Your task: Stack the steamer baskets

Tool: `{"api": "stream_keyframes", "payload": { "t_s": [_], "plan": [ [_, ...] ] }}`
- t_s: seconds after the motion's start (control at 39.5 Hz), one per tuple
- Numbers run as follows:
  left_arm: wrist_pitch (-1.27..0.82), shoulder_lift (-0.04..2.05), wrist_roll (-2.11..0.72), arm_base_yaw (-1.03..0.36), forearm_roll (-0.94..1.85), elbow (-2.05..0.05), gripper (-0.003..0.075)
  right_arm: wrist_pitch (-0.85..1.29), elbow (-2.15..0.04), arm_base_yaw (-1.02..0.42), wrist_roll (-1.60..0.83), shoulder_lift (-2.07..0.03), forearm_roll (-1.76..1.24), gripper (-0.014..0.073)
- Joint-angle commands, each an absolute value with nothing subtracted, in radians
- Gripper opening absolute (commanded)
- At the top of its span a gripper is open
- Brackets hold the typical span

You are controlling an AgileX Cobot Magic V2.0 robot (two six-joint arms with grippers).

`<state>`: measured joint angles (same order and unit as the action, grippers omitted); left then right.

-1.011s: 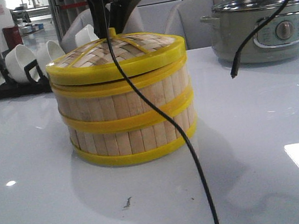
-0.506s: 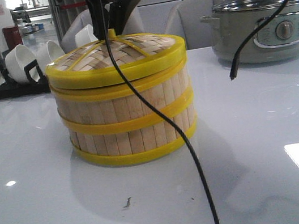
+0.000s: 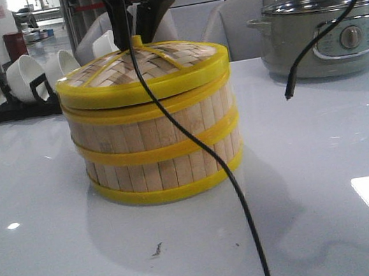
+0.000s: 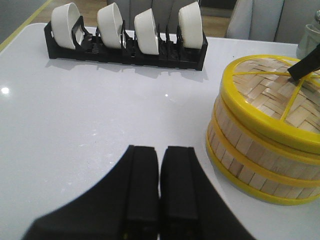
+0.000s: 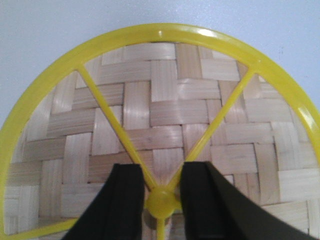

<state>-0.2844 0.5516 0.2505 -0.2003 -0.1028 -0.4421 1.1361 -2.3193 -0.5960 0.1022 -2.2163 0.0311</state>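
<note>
Over the lid (image 5: 165,105), right end effector (image 5: 161,200) straddling its knob (image 5: 161,205), left end effector (image 4: 159,187) pressed together.

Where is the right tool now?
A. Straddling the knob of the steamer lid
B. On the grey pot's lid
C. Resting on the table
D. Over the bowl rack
A: the right tool has a finger on each side of the yellow knob at the centre of the lid.

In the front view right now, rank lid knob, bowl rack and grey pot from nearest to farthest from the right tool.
1. Lid knob, directly under the right tool.
2. Bowl rack, off to the left.
3. Grey pot, far right, at the table's back.
</note>
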Motion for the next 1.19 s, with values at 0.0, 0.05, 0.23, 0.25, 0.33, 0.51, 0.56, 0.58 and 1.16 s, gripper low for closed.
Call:
{"api": "stream_keyframes", "payload": {
  "t_s": [0.0,0.05,0.23,0.25,0.33,0.51,0.56,0.58,1.16],
  "plan": [
    [-0.201,0.556,0.259,-0.2,-0.096,-0.472,0.0086,1.082,-2.349,-0.595,0.093,-2.149,0.031,0.04],
    [-0.201,0.556,0.259,-0.2,-0.096,-0.472,0.0086,1.073,-2.349,-0.595,0.093,-2.147,0.032,0.0395],
    [-0.201,0.556,0.259,-0.2,-0.096,-0.472,0.0086,1.053,-2.365,-0.594,0.093,-2.127,0.06,0.0395],
    [-0.201,0.556,0.259,-0.2,-0.096,-0.472,0.0086,1.047,-2.365,-0.594,0.093,-2.119,0.071,0.0395],
    [-0.201,0.556,0.259,-0.2,-0.096,-0.472,0.0086,1.041,-2.365,-0.588,0.093,-2.092,0.102,0.0395],
    [-0.201,0.556,0.259,-0.2,-0.096,-0.472,0.0087,1.041,-2.359,-0.533,0.093,-2.0,0.14,0.0395],
    [-0.201,0.556,0.259,-0.2,-0.096,-0.472,0.0086,1.036,-2.339,-0.506,0.093,-1.963,0.14,0.0395],
    [-0.201,0.556,0.259,-0.2,-0.096,-0.472,0.0086,1.032,-2.327,-0.489,0.093,-1.945,0.14,0.0395],
    [-0.201,0.556,0.259,-0.2,-0.096,-0.472,0.0086,0.61,-1.452,-0.052,0.093,-1.222,0.14,0.0394]
  ]
}}
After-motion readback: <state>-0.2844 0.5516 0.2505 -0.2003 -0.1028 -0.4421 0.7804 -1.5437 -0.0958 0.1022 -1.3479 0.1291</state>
